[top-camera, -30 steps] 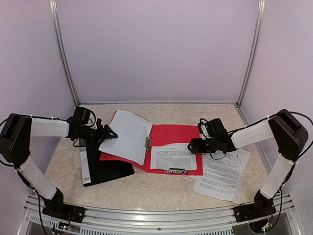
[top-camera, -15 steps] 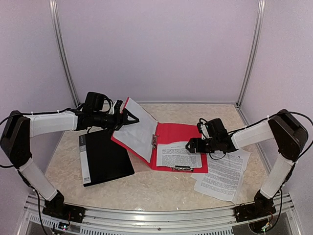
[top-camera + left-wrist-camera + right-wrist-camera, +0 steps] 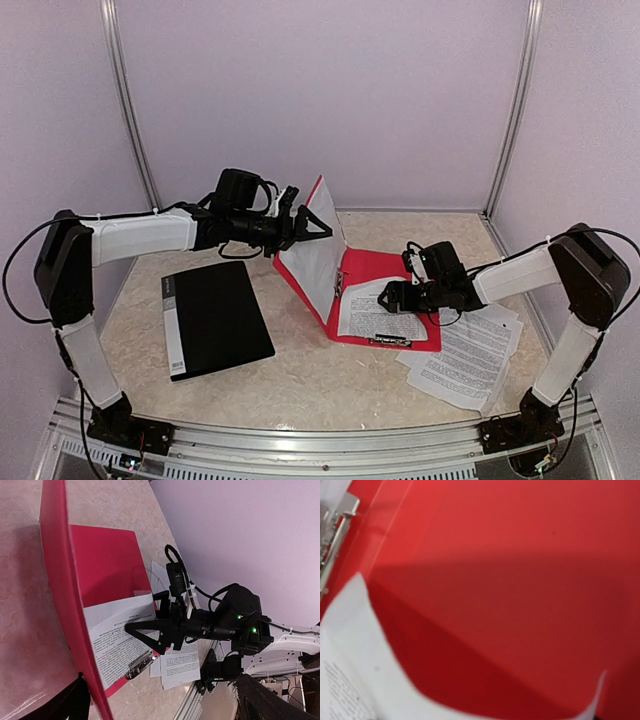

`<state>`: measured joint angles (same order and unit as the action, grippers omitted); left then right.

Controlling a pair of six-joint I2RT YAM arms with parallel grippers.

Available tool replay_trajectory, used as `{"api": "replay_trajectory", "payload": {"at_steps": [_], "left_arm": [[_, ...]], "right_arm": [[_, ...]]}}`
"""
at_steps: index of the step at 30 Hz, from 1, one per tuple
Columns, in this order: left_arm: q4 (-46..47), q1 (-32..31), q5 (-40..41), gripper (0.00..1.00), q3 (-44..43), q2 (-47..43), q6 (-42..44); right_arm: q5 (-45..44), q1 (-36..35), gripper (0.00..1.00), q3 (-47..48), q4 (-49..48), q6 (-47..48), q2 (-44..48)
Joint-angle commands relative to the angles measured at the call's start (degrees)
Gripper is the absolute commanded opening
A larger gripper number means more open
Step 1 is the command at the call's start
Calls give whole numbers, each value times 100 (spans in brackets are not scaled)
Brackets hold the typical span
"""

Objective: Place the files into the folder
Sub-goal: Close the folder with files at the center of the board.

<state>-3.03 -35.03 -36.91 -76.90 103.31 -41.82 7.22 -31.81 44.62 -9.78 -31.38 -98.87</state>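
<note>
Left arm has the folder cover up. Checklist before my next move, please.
1. Cover of red plastic folder upright: ok.
2. Cover clamped: not ok; left gripper stands open around its edge.
3. Printed white paper sheet inside folder: ok.
4. Right gripper clear of the closing path: not ok, over that sheet.
5. Loose printed white sheets filed: not ok, lying beside folder.
6. Right gripper's hold: none, it is open.
</note>
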Motion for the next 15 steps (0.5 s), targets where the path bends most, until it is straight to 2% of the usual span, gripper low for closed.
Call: {"api": "replay_trajectory", "payload": {"at_steps": [1,6,15], "left_arm": [[-415,-228,237,99,-366,113,183],[-754,-364,542,99,-668,43,492],[-614,-667,211,99,-970,205,724]], "right_arm": [[-107,-9,87,47,421,45,124],[-733,-13,89,236,931,314,434],[-1448,58,91,283,1570,399,1175]]}}
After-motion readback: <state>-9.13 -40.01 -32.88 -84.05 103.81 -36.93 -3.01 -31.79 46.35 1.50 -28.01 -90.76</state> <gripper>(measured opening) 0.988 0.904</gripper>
